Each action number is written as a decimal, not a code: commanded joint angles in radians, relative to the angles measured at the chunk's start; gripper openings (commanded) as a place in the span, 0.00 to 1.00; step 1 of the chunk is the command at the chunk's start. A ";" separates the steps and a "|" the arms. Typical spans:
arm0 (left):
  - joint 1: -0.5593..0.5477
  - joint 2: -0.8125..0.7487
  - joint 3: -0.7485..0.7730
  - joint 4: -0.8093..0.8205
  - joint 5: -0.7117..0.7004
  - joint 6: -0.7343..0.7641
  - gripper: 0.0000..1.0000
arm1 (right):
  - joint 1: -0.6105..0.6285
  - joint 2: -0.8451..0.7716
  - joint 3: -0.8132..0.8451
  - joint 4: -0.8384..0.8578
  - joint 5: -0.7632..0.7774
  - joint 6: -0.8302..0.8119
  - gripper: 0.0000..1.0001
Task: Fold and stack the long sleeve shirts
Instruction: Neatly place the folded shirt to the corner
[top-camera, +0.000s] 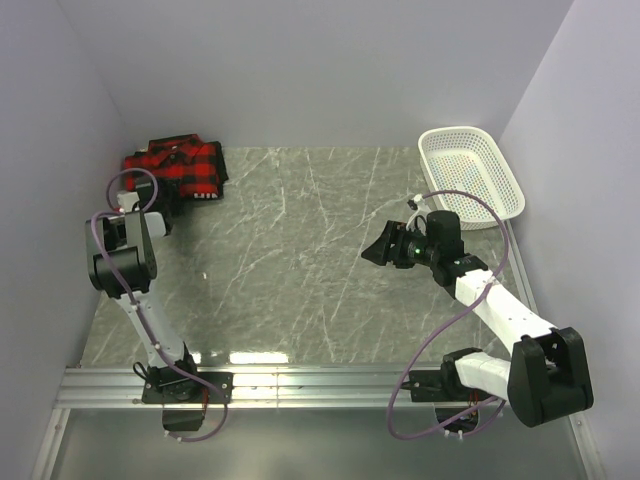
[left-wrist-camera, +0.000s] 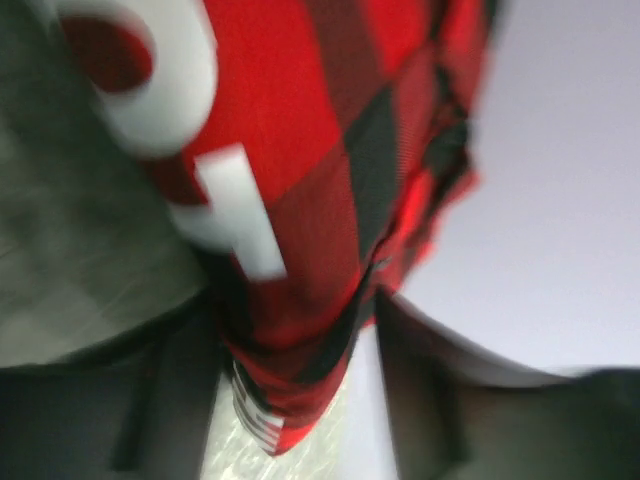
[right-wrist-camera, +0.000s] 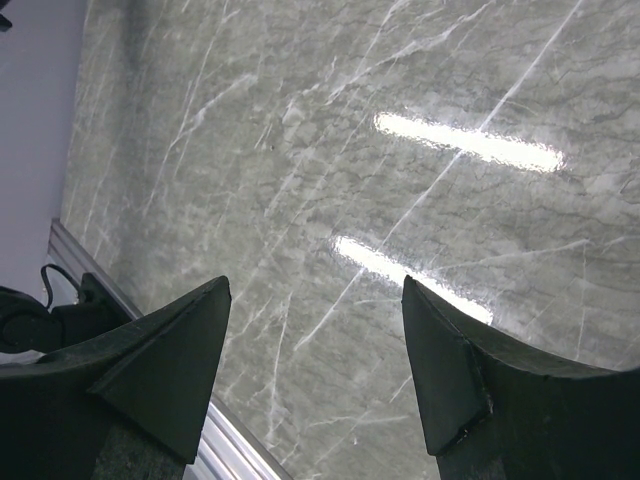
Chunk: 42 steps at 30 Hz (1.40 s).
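The red-and-black plaid shirt lies folded at the far left of the table, its white letters at the near right edge. Black cloth shows along its right and far edges; I cannot tell if it is the plain black shirt underneath. My left gripper is at the plaid shirt's near edge. In the blurred left wrist view the jaws stand apart with a corner of the plaid shirt between the fingers. My right gripper is open and empty above the bare table.
An empty white mesh basket stands at the far right corner. Walls close in on the left, back and right. A metal rail runs along the near edge, also showing in the right wrist view.
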 joint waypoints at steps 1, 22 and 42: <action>-0.016 -0.114 -0.006 -0.135 -0.055 0.070 0.76 | -0.008 -0.001 0.028 0.040 -0.021 -0.004 0.76; -0.021 -0.138 0.247 -0.425 -0.026 0.452 0.44 | -0.006 -0.018 0.028 0.038 -0.040 -0.005 0.76; -0.021 -0.257 0.260 -0.539 -0.061 0.637 0.87 | -0.006 -0.114 0.120 -0.124 0.081 -0.031 0.77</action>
